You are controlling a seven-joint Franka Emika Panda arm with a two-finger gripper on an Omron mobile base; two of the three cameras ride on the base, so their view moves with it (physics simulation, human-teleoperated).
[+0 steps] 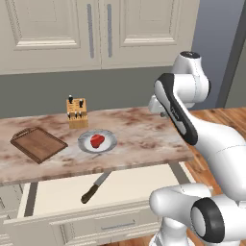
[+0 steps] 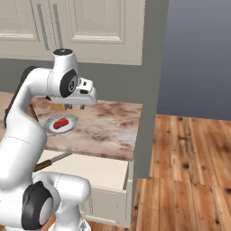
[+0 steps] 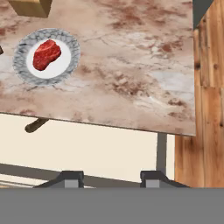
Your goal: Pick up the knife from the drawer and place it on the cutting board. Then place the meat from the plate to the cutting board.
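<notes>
Knife (image 1: 96, 186): lies diagonally in the open drawer (image 1: 62, 194), blade tip under the bench's front edge; not yet lifted.
Bench (image 1: 139, 137): marble top carrying everything below.
Cutting board (image 1: 38, 143): near the left end, bare, awaiting both items.
Plate (image 1: 97, 141): mid-bench by the front edge.
Meat (image 1: 97, 140): centred on the plate.
Gripper (image 3: 112, 178): high above the bench's right part, fingers parted, grasping nothing.

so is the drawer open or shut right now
Open: the drawer is pulled out from under the counter, its pale inside exposed, with the knife lying in it.
</notes>
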